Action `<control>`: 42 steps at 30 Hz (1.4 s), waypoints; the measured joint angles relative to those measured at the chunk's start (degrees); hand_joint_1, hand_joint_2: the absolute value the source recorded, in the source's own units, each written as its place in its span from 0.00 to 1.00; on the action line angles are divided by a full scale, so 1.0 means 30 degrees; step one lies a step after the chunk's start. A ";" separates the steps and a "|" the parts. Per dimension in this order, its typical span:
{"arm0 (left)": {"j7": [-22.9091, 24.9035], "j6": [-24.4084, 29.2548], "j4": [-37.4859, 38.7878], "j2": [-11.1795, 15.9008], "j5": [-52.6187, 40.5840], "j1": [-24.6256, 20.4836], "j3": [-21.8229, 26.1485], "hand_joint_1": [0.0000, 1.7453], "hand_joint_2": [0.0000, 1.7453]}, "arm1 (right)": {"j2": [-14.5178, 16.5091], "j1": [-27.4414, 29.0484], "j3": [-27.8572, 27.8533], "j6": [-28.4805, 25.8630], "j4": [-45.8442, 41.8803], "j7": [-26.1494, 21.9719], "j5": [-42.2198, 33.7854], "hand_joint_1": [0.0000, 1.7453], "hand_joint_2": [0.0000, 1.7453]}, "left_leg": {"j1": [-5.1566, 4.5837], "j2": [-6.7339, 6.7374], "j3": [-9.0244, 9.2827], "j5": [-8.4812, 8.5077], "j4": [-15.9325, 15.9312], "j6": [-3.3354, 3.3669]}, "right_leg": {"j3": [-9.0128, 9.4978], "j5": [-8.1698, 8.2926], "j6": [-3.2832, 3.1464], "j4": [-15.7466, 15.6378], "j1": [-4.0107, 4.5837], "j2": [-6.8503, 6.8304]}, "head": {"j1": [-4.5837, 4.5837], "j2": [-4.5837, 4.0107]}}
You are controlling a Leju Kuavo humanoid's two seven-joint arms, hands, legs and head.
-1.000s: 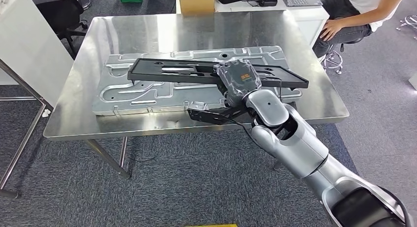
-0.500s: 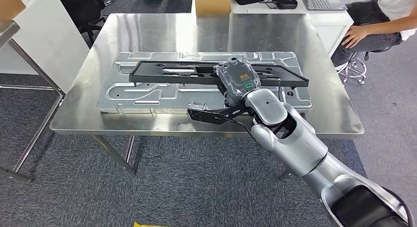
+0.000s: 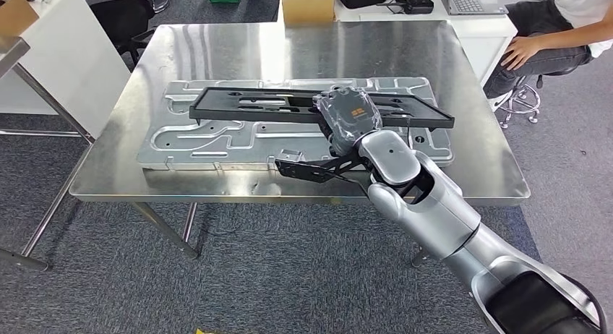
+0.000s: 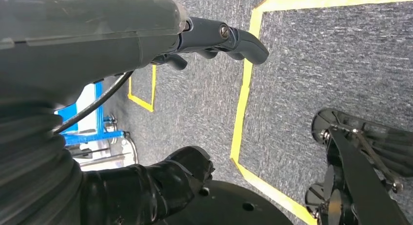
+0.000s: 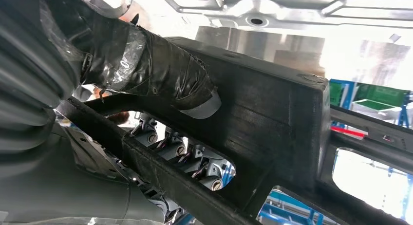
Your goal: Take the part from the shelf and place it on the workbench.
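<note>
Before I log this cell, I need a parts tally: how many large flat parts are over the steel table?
2. A silver stamped metal panel lies flat on the table; a long black plastic frame is held just above it by the right robot hand.

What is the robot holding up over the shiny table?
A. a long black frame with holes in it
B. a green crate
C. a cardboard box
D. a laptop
A: the right hand grips a long black frame above the silver stamped plate on the metal table, and the right wrist view shows its thumb pressed on the frame and its fingers curled through an opening.
</note>
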 joint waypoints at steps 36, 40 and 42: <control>-0.0042 0.0087 0.0000 0.0000 -0.0073 -0.0100 0.0013 0.00 1.00 | -0.0233 0.0208 0.0098 0.0148 0.0341 0.0200 0.0226 1.00 1.00 | -0.0177 0.1433 -0.3189 -0.2117 0.6373 0.0154 | 0.0136 -0.0606 -0.0376 0.0530 0.0161 -0.0817 | 0.0020 0.0000; -0.0044 0.0104 0.0000 0.0093 -0.0080 0.0038 0.0016 0.00 1.00 | -0.0248 0.0235 0.0098 0.0146 0.0406 0.0211 0.0228 1.00 1.00 | -0.1113 0.1529 -0.2312 0.0914 0.2529 0.1865 | 0.0764 -0.0984 -0.0517 0.0362 0.0612 -0.0861 | 0.0069 0.0000; -0.0047 0.0122 0.0000 0.0144 -0.0082 0.0036 0.0020 0.00 1.00 | -0.0259 0.0285 0.0098 0.0148 0.0455 0.0202 0.0230 1.00 1.00 | -0.1346 0.1608 -0.1982 0.1083 0.1783 0.2295 | 0.0848 -0.1000 -0.0391 0.0165 0.0551 -0.0937 | 0.0095 0.0000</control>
